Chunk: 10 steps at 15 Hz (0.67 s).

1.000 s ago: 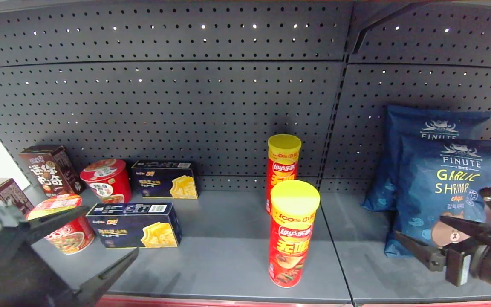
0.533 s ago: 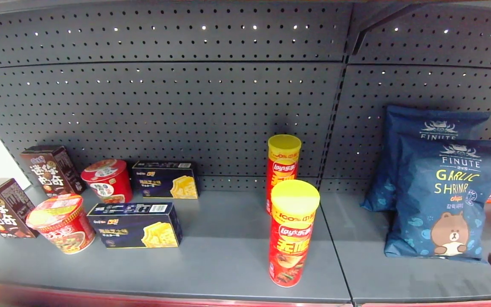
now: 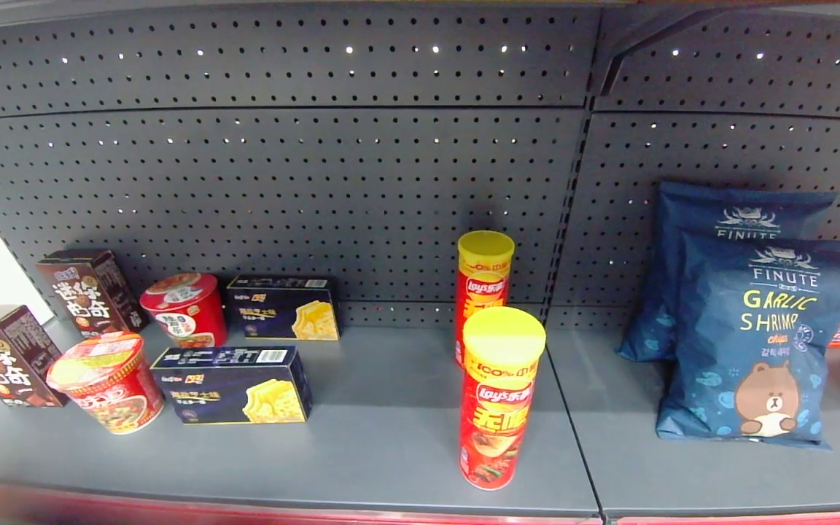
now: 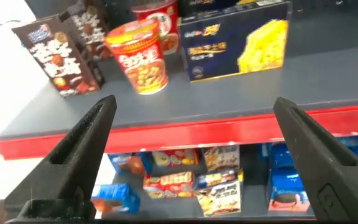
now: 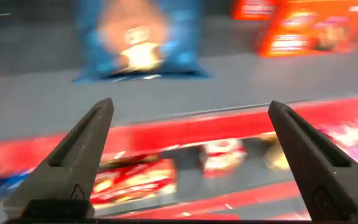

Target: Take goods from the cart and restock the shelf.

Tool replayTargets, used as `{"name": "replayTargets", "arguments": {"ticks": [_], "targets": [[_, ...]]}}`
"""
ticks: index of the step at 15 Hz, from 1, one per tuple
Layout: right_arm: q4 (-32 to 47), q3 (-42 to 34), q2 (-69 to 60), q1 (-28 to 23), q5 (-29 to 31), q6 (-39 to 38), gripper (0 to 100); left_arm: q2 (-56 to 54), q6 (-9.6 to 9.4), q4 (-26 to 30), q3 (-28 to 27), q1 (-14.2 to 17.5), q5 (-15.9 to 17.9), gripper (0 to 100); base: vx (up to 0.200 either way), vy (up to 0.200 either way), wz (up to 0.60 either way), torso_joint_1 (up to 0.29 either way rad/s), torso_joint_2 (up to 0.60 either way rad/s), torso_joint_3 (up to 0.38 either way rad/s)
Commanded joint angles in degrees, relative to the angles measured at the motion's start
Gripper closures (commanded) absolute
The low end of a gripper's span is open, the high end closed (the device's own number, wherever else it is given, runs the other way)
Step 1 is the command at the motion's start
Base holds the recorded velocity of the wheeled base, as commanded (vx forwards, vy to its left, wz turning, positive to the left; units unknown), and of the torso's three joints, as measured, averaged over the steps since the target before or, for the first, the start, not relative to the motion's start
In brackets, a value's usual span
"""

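left gripper [image 4: 194, 102]: jaws wide apart, holding nothing. It sits just outside the red lip [image 4: 229, 124], facing front cup [image 4: 143, 56] and front box [image 4: 238, 40].
right gripper [image 5: 190, 102]: same, wide and empty, outside the lip and facing the bag [image 5: 138, 40].
step (judged): both grippers are empty, so next is a pick from the cart. The shelf [image 3: 383, 437] is the drop target.
front row: brown box [image 3: 1, 355], front cup, front box, front can [image 3: 502, 397], bag, left to right.
free slots: bare shelf between front box and front can, and a narrower strip between front can and bag.
approach: should clear the lip from above, then go in low. Keep wide of front can, which is tall and likely tippy.
placing: like with like, label out, flush with the front row.
back row: one more of each behind, against the pegboard [image 3: 281, 182]. Back can [image 3: 484, 284] is touching or just behind front can; can't tell which.
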<state>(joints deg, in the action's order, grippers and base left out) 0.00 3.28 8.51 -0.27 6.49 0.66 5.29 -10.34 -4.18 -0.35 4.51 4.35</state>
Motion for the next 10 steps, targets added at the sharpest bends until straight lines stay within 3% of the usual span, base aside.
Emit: {"name": "replayTargets", "arguments": {"ticks": [1, 2, 3, 4, 5, 6, 10], "targets": [[1.3, -1.2, -8.2, 0.3, -1.7, 0.1, 0, -0.4, -0.03, 0.1, 0.4, 0.1, 0.3, 0, 0.0, 0.0, 0.0, 0.0, 0.0, 0.0], [1.3, -1.2, -8.2, 0.3, -1.7, 0.1, 0, -0.4, -0.03, 0.1, 0.4, 0.1, 0.3, 0, 0.0, 0.0, 0.0, 0.0, 0.0, 0.0], [1.0, -1.3, -8.2, 0.3, -5.7, 0.1, 0, -0.4, 0.14, 0.0, 0.4, 0.1, 6.9, 0, 0.0, 0.0, 0.0, 0.0, 0.0, 0.0], [1.0, -1.3, -8.2, 0.3, -5.8, 0.0, 0, -0.4, 0.58, 0.0, 0.4, 0.1, 7.6, 0, 0.0, 0.0, 0.0, 0.0, 0.0, 0.0], [1.3, -1.2, -8.2, 0.3, -4.3, -0.1, 0, -0.4, 3.57, 0.1, 0.4, 0.1, 9.3, 0, 0.0, 0.0, 0.0, 0.0, 0.0, 0.0], [1.3, -1.2, -8.2, 0.3, -2.2, -0.2, 0, -0.4, 4.62, 0.2, 0.4, 0.1, 9.3, 0, 0.0, 0.0, 0.0, 0.0, 0.0, 0.0], [-0.4, -1.8, -8.2, 0.2, 6.8, -0.1, 0, -0.4, 4.8, 0.2, 0.4, 0.1, 7.6, 0, 0.0, 0.0, 0.0, 0.0, 0.0, 0.0]]}}
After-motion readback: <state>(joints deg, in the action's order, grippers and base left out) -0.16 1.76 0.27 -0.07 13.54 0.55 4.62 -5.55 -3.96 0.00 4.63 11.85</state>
